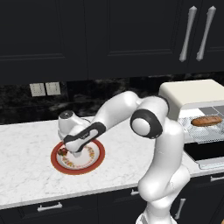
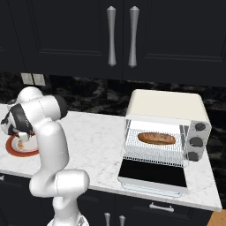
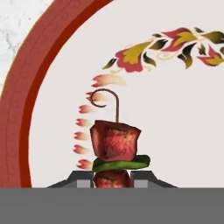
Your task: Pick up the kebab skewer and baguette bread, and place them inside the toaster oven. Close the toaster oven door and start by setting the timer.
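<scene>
Two pincer (image 3: 112, 181) tips clamp kebab skewer (image 3: 114, 146) (on plate (image 3: 26, 109)).

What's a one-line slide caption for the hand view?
Gripper shut on the kebab skewer, which lies on the red-rimmed floral plate.

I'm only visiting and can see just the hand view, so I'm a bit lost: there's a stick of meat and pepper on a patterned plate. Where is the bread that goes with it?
Observer: The baguette bread already lies on the wire rack inside the toaster oven.
Visitor: Is that oven shut?
Observer: No, the toaster oven door is folded down, open.
Visitor: And where does my plate stand?
Observer: The plate sits on the white marble counter, well to the left of the oven.
</scene>
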You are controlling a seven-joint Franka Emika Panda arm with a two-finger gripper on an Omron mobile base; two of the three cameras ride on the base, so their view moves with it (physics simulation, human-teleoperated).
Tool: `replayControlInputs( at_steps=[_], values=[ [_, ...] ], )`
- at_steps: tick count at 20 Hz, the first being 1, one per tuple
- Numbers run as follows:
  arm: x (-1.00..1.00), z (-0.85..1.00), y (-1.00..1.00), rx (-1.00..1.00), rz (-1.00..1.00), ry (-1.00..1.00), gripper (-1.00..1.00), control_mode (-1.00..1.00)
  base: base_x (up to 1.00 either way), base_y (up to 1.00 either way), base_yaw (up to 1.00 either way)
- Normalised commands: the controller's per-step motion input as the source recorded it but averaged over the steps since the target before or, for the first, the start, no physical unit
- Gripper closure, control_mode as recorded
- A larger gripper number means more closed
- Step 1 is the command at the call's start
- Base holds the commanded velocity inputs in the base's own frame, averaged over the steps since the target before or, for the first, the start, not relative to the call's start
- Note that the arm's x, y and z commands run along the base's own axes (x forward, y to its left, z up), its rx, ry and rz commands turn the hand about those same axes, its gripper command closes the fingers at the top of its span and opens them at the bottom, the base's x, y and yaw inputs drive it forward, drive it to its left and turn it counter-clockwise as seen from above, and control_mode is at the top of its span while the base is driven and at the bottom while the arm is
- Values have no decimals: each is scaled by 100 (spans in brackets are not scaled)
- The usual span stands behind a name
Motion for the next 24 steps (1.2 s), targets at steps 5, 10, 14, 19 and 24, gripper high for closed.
replayControlInputs(
  at_steps=[5, 10, 14, 19, 24],
  values=[
    [-3, 45, -21, 2, 0, 1, 100, -100, 0, 0, 0],
    [0, 58, -44, 4, -8, 2, 100, -100, 0, 0, 0],
    [0, 26, -80, 1, -5, 1, 100, -100, 0, 0, 0],
    [-8, 10, -93, 0, -1, 0, 100, -100, 0, 0, 0],
    [-33, 16, -100, 0, 0, 0, 100, -100, 0, 0, 0]
  ],
)
